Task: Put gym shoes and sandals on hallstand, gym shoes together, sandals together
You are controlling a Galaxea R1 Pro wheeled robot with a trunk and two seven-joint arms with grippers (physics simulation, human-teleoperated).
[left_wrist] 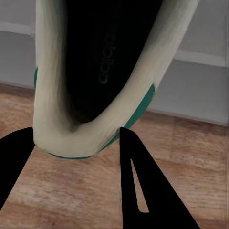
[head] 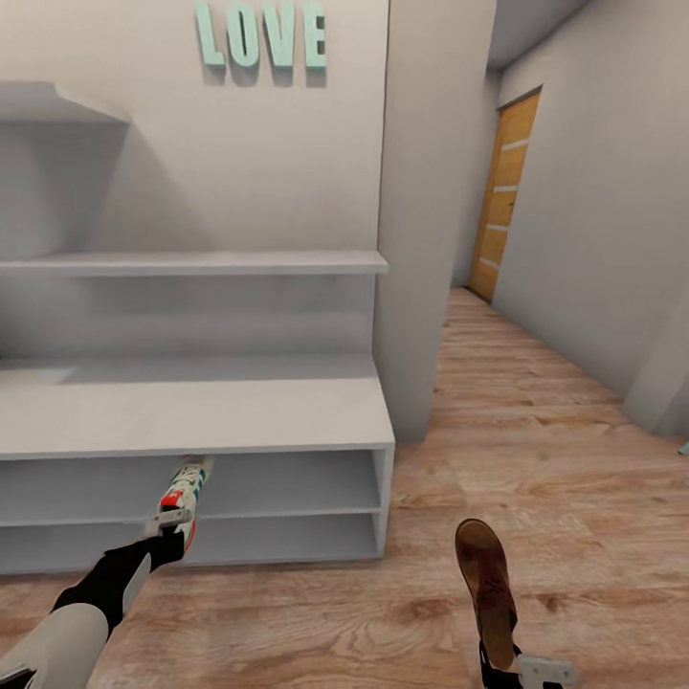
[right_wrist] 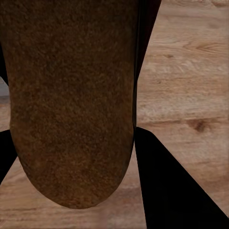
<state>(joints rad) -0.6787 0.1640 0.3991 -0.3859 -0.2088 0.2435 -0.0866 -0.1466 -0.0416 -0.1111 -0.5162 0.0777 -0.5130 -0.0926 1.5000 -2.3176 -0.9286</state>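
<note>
From the head view, the hallstand (head: 287, 421) stands against the wall under the teal letters (head: 260, 36), with its low two-tier bench and the shelves above all bare of shoes as far as this view reaches. The left gripper (head: 170, 532) holds a gym shoe (head: 184, 500) by its heel end, toe pointing into the upper opening of the bench, the shoe partly under the bench's top surface and not yet resting on a tier as far as can be told. The right gripper (head: 502, 660) holds a sandal (head: 485, 586) upright over the corridor floor (head: 536, 459), well apart from the rack. A wooden door (head: 504, 196) shows at the far end of the corridor.

In the left wrist view, the jaws are clamped on the rim of the gym shoe (left_wrist: 95, 71), its dark inside facing the camera, with the grey rack and floor behind.

In the right wrist view, the jaws are clamped on the sandal (right_wrist: 71, 100), whose brown footbed faces the camera above the floor planks (right_wrist: 191, 71).

By my reading, nothing is placed yet: one gym shoe is about to go in, one sandal is in hand, and the second shoe and second sandal remain to be fetched.
</note>
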